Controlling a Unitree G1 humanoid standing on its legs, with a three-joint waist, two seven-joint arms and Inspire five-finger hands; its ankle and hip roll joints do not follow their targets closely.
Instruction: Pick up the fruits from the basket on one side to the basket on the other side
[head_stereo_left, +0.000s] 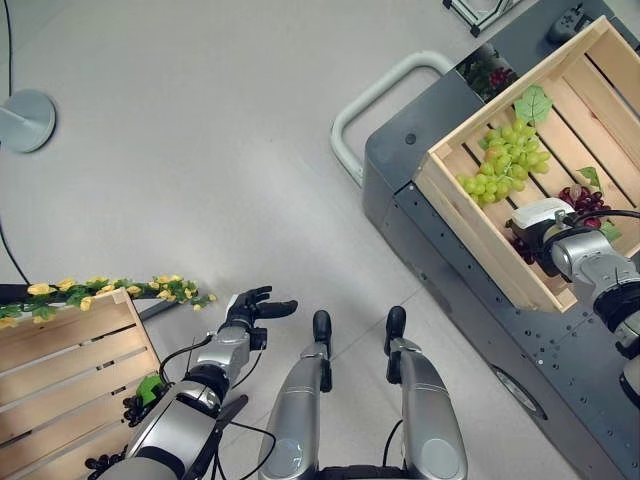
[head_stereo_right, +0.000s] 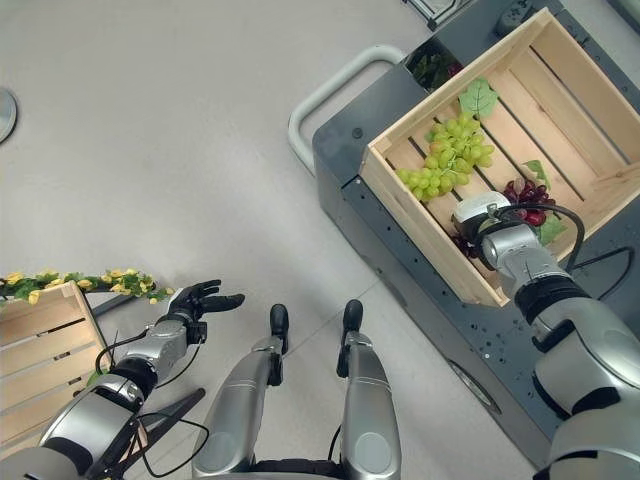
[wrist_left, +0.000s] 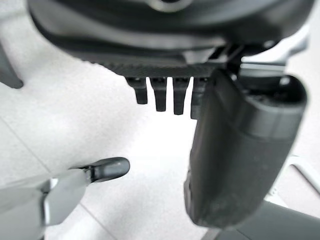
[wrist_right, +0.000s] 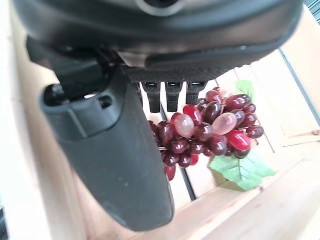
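The right hand (wrist_right: 115, 150) is down inside the right-side crate (head_stereo_left: 470, 215), thumb and fingers straight and spread, not closed on anything yet. The red grape bunch (wrist_right: 210, 130) lies on the slats just past the fingertips, green leaf trailing off its far side. That spread looks like a reach set up to bracket the bunch before closing. Whether a finger already touches the grapes is hard to say.

Further out in the same crate, the green grape bunch (head_stereo_left: 505, 165) lies near the middle with its leaf toward the far wall, apart from the red one. The crate sits on a grey cart (head_stereo_left: 400, 190) with a pale handle (head_stereo_left: 375, 95).

Over on the other side, the left hand (head_stereo_left: 255, 308) hangs over bare floor, relaxed and empty, parked beside the left crate (head_stereo_left: 70, 360), likely waiting. Dark grapes (head_stereo_left: 130, 408) show at that crate's near edge, a yellow flower garland (head_stereo_left: 110, 290) along its top rim.

No readable label or writing anywhere.
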